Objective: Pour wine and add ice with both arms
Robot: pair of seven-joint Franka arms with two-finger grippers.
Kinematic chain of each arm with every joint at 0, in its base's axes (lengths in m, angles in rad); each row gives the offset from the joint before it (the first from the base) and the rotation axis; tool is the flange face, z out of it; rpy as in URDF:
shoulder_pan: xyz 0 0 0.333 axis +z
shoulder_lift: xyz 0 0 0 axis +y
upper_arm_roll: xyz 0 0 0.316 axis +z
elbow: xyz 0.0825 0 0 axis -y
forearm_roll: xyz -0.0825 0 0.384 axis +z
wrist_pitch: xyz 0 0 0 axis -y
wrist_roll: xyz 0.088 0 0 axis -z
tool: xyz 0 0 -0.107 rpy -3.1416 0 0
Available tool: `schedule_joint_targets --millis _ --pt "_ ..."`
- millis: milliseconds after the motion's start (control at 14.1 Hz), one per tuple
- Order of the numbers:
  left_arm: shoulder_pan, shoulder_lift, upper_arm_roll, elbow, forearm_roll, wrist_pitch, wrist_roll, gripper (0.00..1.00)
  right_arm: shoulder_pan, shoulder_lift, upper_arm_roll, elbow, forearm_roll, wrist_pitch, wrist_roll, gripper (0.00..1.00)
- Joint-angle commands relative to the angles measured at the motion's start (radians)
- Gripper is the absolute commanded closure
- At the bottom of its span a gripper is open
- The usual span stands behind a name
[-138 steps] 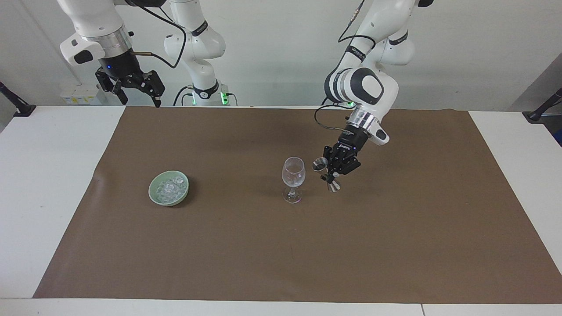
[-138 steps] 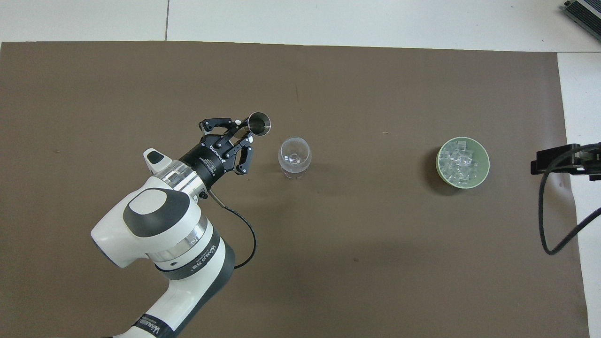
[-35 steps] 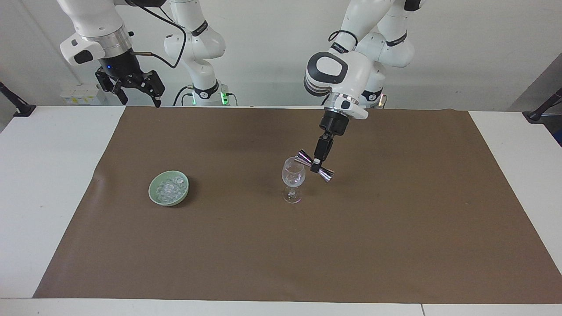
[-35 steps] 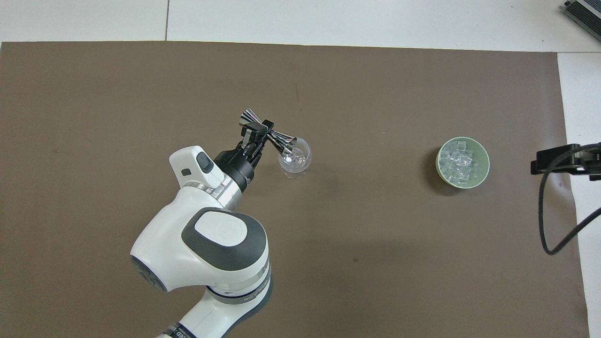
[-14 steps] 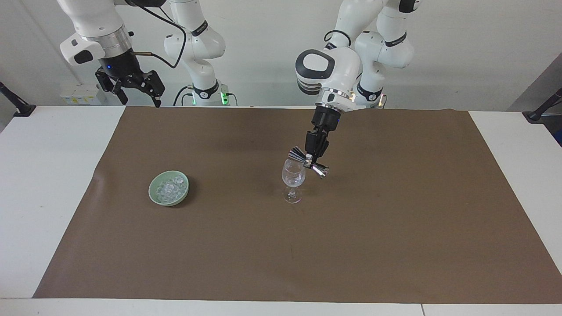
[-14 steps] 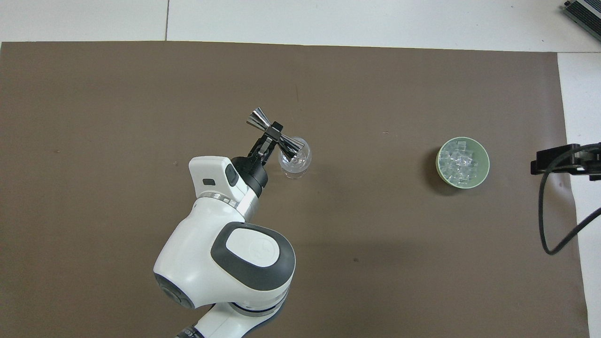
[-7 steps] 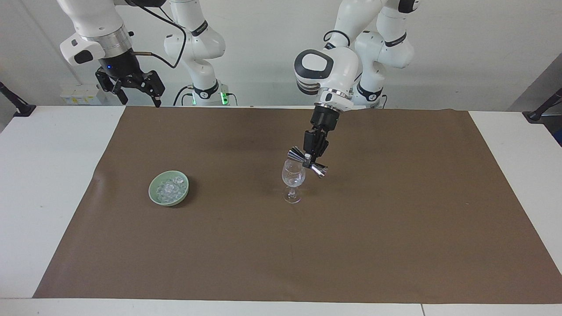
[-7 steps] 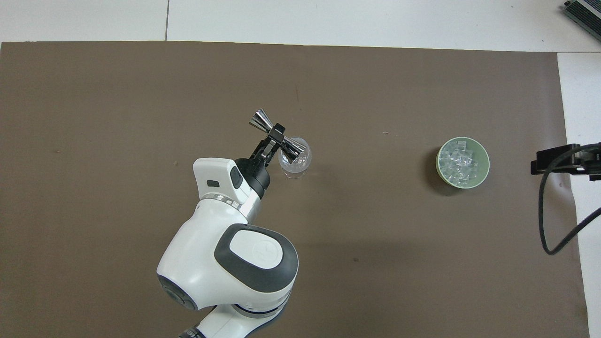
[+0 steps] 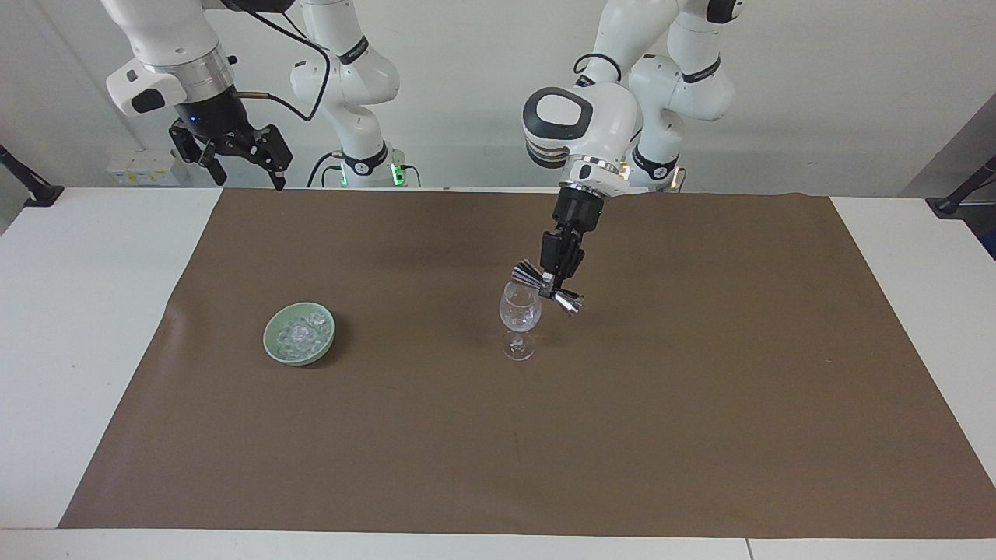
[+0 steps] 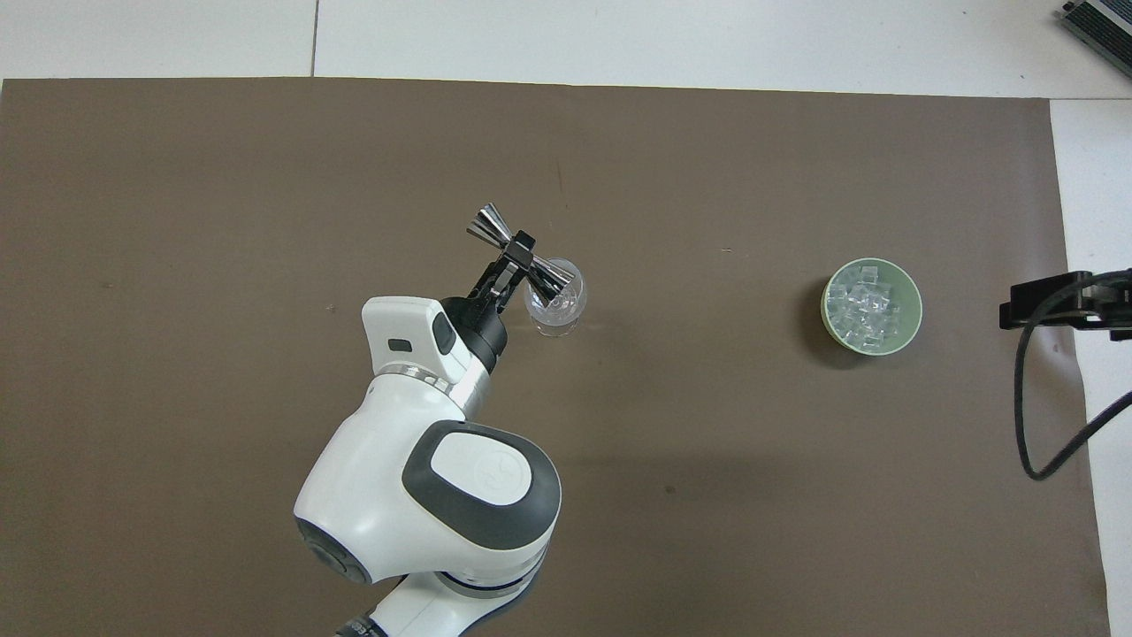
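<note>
At the right arm's end of the desk (image 9: 93,327), the right end effector (image 9: 237,155) waits, raised high above the desk with its fingers spread wide and nothing between them. Below it and about as far from the robots, a small green bowl (image 9: 274,348) rests on the brown mat (image 9: 700,404), holding the ice (image 9: 299,333) as a loose heap of clear chunks. Those chunks look hard, light and slippery, so a pinch across the flat faces of a single piece seems safest. A squeeze on a corner would likely shoot it out.

Toward the middle of the mat stands the wine glass (image 9: 520,313), upright, thin-walled and top-heavy on a narrow stem, easy to tip with a sideways nudge. Over its rim the left end effector (image 9: 551,282) is closed on the waist of a metal jigger (image 9: 529,274), which is tilted so one cone hangs above the bowl of the glass. The jigger looks rigid and smooth. Its narrow waist is the natural place to grip.
</note>
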Motion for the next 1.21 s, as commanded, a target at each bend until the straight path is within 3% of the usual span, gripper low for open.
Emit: schedule_joint_targets --millis 0,427,782,1137 --pt "0.035 -0.003 0.000 0.021 -0.062 0.004 -0.016 1.00 -0.004 -0.023 0.003 -0.027 0.014 0.012 0.003 0.00" --pt "0.214 -0.098 -0.001 -0.018 -0.269 -0.148 -0.053 1.00 -0.004 -0.022 0.003 -0.027 0.014 0.012 0.003 0.00" --pt "0.401 -0.236 0.000 -0.179 -0.381 -0.300 -0.064 1.00 -0.004 -0.022 0.003 -0.027 0.014 0.013 0.003 0.00" --pt "0.558 -0.359 0.011 -0.373 -0.394 -0.469 -0.234 1.00 -0.004 -0.022 0.003 -0.027 0.014 0.012 0.003 0.00"
